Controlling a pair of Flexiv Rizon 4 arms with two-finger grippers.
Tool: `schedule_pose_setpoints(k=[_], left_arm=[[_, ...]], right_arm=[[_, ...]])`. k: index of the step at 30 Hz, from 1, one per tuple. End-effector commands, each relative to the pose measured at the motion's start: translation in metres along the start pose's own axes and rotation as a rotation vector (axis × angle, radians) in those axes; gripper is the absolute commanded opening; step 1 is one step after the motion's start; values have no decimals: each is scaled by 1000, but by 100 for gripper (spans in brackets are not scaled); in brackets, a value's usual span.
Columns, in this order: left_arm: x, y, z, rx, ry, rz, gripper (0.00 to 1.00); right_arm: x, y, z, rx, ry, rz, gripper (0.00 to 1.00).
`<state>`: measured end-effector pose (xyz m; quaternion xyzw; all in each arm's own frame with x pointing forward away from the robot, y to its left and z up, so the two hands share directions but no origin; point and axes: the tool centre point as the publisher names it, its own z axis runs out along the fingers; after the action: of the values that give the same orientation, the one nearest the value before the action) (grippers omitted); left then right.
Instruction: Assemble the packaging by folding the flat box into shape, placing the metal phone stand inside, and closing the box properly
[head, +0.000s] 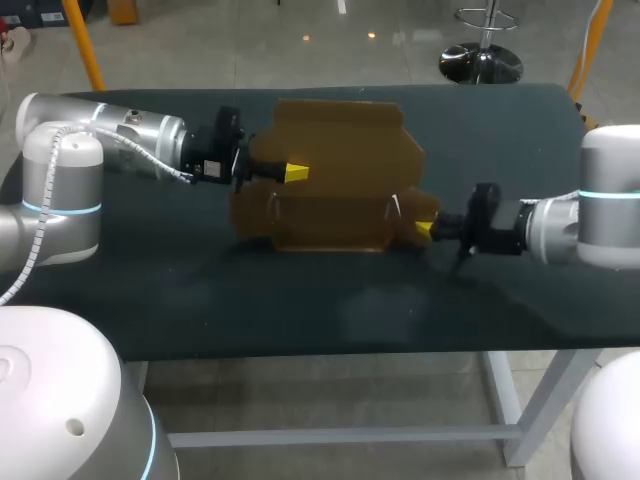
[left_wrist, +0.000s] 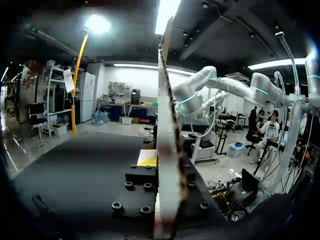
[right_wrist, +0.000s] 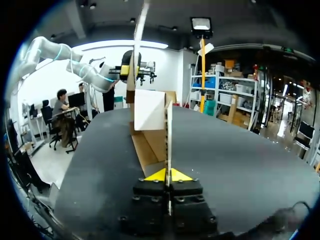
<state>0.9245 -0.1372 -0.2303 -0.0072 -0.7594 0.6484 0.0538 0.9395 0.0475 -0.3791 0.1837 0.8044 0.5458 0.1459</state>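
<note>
Grippers, head view: the left gripper (head: 293, 172) is clamped on the left edge of the box, with one yellow tip lying on the brown panel. The right gripper (head: 425, 230) pinches the box's near right corner, fingers almost together.
Box, head view: the box (head: 335, 175) is a brown cardboard blank, partly folded into shape. It spans the gap between the two grippers over the middle of the table (head: 300, 320). Whether it touches the dark top cannot be told.
Arms, head view: the left arm (head: 130, 135) comes in from the left and the right arm (head: 560, 225) from the right. The right gripper is low, the left well above the table, and they point at each other across the box.
Gripper, left wrist view: the left gripper (left_wrist: 162, 162) is closed on the box (left_wrist: 165, 100), which shows edge-on as a thin strip running out from between the fingers. One yellow tip (left_wrist: 147, 157) lies flat against one face. The other tip is hidden behind the card, and only its black finger block shows.
Table, left wrist view: the dark table (left_wrist: 75, 165) stretches out beside the gripper.
Gripper, right wrist view: the right gripper (right_wrist: 169, 175) has both yellow tips pressed on a thin card edge from two sides, with only the card between them.
Box, right wrist view: ahead of the fingers the box (right_wrist: 149, 112) runs away edge-on. A white-faced panel and a brown flap stand off to one side of that edge.
Far end, right wrist view: the left gripper (right_wrist: 129, 70) holds the box's far end, one yellow tip showing.
</note>
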Motion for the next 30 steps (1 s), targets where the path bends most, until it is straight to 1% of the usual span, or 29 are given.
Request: schedule_pose_setpoints(k=[1,5,8,9,10,11,12,15,20,24,30], left_arm=[[-1,3,3,1,4,0,0],[-1,3,3,1,4,0,0],[-1,3,3,1,4,0,0],[-1,3,3,1,4,0,0],[-1,3,3,1,4,0,0],[-1,3,3,1,4,0,0],[-1,3,3,1,4,0,0],[-1,3,3,1,4,0,0],[-1,3,3,1,4,0,0],[-1,3,3,1,4,0,0],[-1,3,3,1,4,0,0]], right_arm=[[7,0,8,0,-12,1,6],[11,1,10,4,-22,6,7],[13,1,11,5,-28,12,11],[14,1,11,6,-30,15,13],[15,1,12,7,-33,19,19],[16,1,12,9,-35,21,20],[17,1,13,11,-36,23,25],[21,2,14,16,-39,24,27],[25,3,16,24,-45,28,37],[29,3,17,30,-54,35,40],[36,1,17,49,-87,73,40]])
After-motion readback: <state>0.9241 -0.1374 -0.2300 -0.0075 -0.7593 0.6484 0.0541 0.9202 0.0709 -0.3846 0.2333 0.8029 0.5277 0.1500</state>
